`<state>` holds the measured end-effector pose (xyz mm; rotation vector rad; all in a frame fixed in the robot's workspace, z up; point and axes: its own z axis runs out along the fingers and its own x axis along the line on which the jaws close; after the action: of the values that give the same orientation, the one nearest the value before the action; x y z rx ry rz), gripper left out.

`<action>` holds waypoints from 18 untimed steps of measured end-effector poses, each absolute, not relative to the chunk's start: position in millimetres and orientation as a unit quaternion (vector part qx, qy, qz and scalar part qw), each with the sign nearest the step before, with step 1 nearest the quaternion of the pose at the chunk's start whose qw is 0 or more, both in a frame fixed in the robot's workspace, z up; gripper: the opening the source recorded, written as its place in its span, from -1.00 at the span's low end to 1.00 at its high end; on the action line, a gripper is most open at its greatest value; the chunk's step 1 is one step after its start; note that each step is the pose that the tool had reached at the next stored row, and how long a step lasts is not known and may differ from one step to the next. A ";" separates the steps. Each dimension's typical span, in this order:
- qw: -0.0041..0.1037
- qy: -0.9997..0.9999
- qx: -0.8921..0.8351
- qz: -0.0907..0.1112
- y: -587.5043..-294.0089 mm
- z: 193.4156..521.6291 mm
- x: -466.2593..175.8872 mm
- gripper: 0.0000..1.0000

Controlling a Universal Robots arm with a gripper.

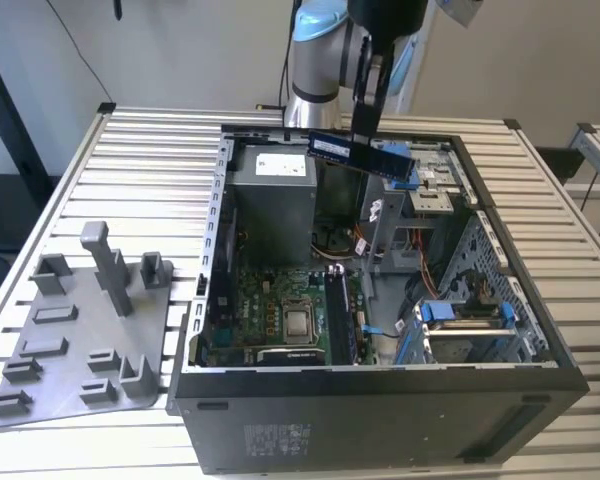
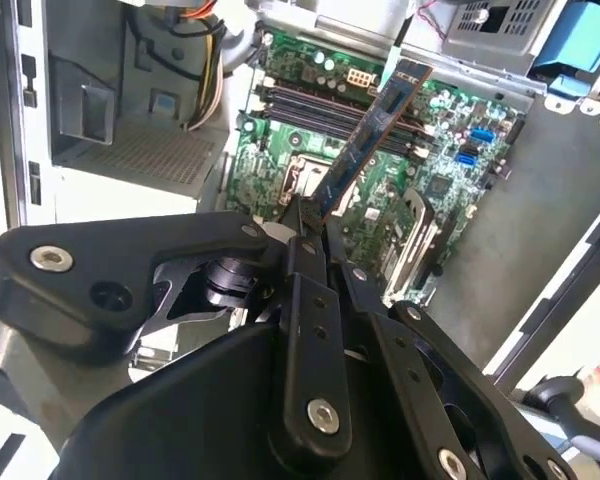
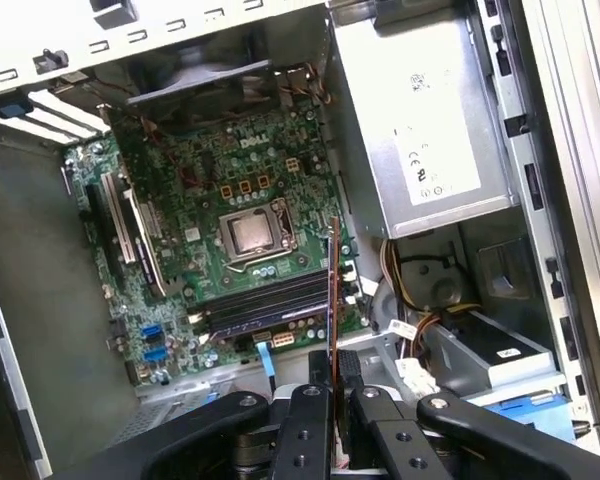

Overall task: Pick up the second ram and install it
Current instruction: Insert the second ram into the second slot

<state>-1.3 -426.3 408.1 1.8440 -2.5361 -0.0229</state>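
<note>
The pincer (image 1: 364, 138) is clamped tight on the second ram (image 1: 392, 162), fingers pressing its two flat sides. The stick hangs in the air, tilted, over the far rim of the open computer case (image 1: 380, 388), toward the table's (image 1: 140, 170) far edge. In both wrist views the second ram (image 2: 375, 125) (image 3: 333, 290) is well clear of the motherboard (image 3: 200, 200) below, and the dark memory slots (image 3: 270, 300) lie just beside the processor socket (image 3: 252, 232). It's crowded down there. The grey power supply (image 3: 420, 130) stands close along one side, with a bundle of coloured cables (image 3: 405, 275) at its foot. On the exterior view's right is a drive cage (image 1: 460, 322) with blue tabs. A grey plastic fixture (image 1: 80, 330) sits beside the case near the table's edge on the exterior view's left.
</note>
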 end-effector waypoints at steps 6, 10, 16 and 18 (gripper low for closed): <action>0.003 -0.813 0.582 -0.007 -427.9 407.9 -1.3 -0.72; 0.003 -0.817 0.577 -0.007 -433.2 407.6 -1.3 -0.72; 0.003 -0.835 0.550 -0.007 -435.0 406.9 -1.3 -0.72; 0.003 -0.843 0.538 -0.007 -435.1 406.6 -1.3 -0.72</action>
<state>-1.3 -435.1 406.6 1.6872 -2.6437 -0.0235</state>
